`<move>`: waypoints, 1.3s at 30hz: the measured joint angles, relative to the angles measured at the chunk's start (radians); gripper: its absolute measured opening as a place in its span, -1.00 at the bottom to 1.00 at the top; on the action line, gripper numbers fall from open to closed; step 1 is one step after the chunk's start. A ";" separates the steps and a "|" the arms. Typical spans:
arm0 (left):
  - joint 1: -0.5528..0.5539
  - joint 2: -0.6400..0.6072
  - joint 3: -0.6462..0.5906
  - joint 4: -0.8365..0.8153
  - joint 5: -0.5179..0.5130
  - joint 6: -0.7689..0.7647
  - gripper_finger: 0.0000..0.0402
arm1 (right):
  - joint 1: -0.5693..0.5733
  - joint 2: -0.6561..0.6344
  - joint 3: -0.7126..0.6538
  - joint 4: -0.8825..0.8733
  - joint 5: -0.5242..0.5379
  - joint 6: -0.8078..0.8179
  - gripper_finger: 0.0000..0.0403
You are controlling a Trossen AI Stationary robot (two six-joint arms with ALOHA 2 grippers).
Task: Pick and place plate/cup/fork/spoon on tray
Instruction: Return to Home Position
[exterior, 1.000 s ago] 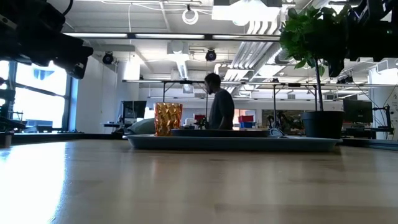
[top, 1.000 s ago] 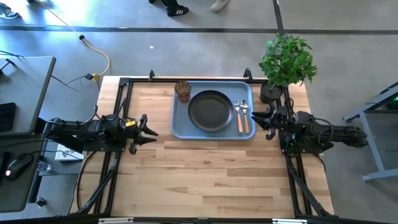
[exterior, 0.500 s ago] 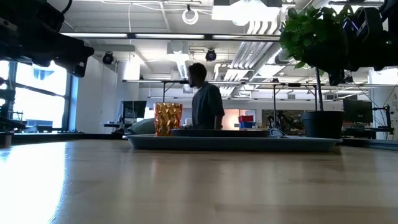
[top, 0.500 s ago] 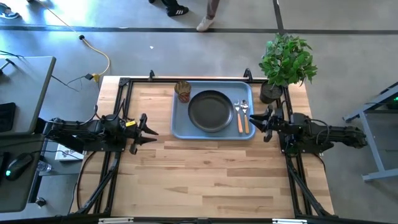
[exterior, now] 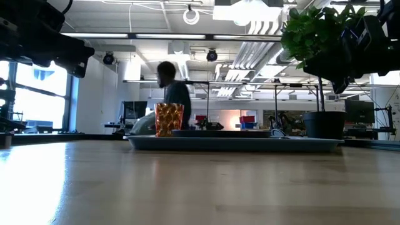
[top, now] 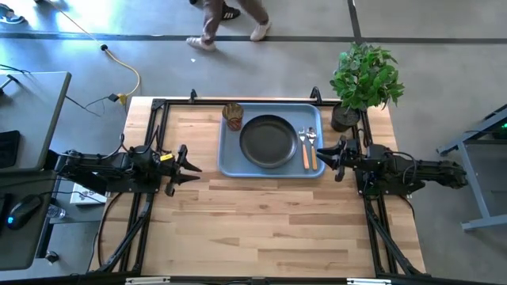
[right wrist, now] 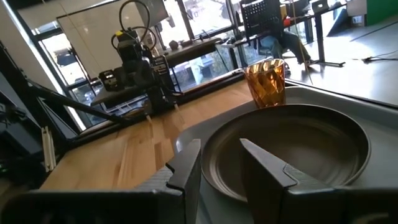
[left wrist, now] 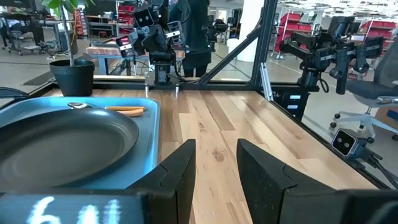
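Observation:
The light blue-grey tray [top: 230,162] lies at the table's far middle. On it rest the dark round plate [top: 268,141], the amber cup [top: 233,115] upright at its far left corner, and the orange-handled fork [top: 305,152] beside the silver spoon [top: 313,141] along its right side. My left gripper [top: 192,167] hangs open at the table's left edge, pointing level toward the tray [left wrist: 146,155]. My right gripper [top: 331,160] hangs open just right of the tray, level, facing the plate [right wrist: 292,143] and cup [right wrist: 266,83]. Nothing is between either pair of fingers.
A potted plant [top: 363,79] stands at the table's far right corner, close behind my right arm. A person [top: 230,16] walks on the floor beyond the far edge. Bare wood [top: 269,229] fills the near half of the table.
My right gripper has come down a little beside the tray's right edge and tipped toward level, staying open. My left arm has kept still. The person behind the table has walked toward the left.

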 joint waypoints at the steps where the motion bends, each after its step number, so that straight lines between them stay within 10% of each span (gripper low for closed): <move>1: 0.000 0.000 0.000 0.000 0.000 0.000 -0.47 | 0.000 0.000 0.000 -0.003 0.000 0.000 -0.51; 39: 0.000 0.000 0.000 0.000 0.001 0.000 -0.47 | 0.000 0.000 0.000 -0.029 0.000 0.000 -0.51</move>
